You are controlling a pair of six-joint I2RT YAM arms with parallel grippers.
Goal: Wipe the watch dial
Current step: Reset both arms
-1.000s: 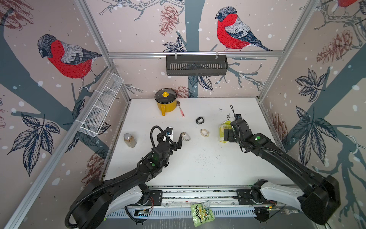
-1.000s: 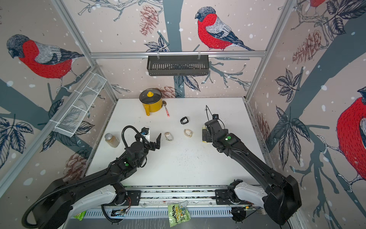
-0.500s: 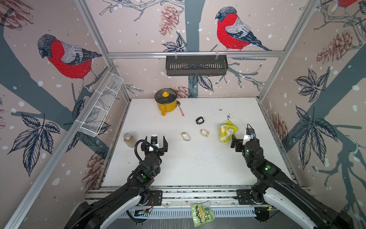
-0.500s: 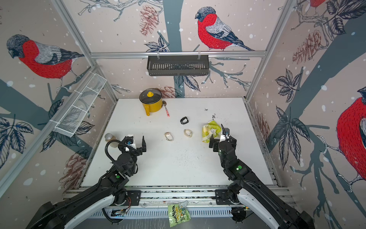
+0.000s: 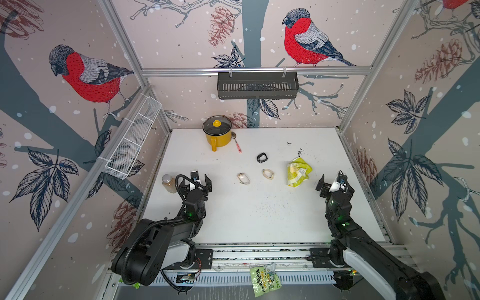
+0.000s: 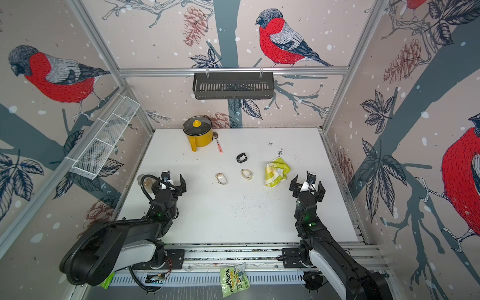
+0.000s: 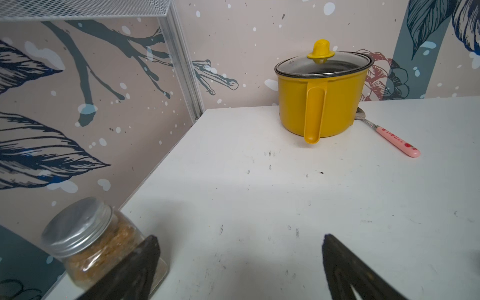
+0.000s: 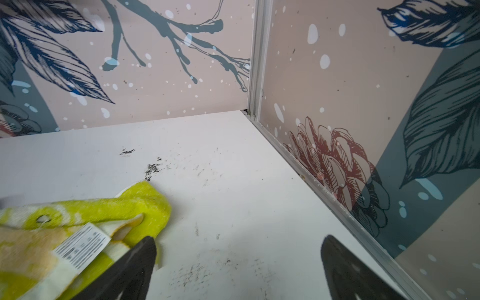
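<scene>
1. The left gripper (image 5: 200,181) is spread wide and empty above the surface (image 5: 259,213), with a jar (image 5: 168,183) just beside its outer finger.
2. The right gripper (image 5: 335,185) is equally wide and holds nothing. The yellow cloth (image 5: 298,172) lies just beside its inner finger.
3. Between the grippers, nearer the left one, lies a pale watch (image 5: 243,178). A second pale watch (image 5: 268,174) lies near the cloth, and a black watch (image 5: 261,157) lies farther off.

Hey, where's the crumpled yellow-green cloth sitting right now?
In both top views the crumpled yellow-green cloth lies on the right half of the white table, just right of the beige-strapped watch and ahead of the open right tool.
</scene>
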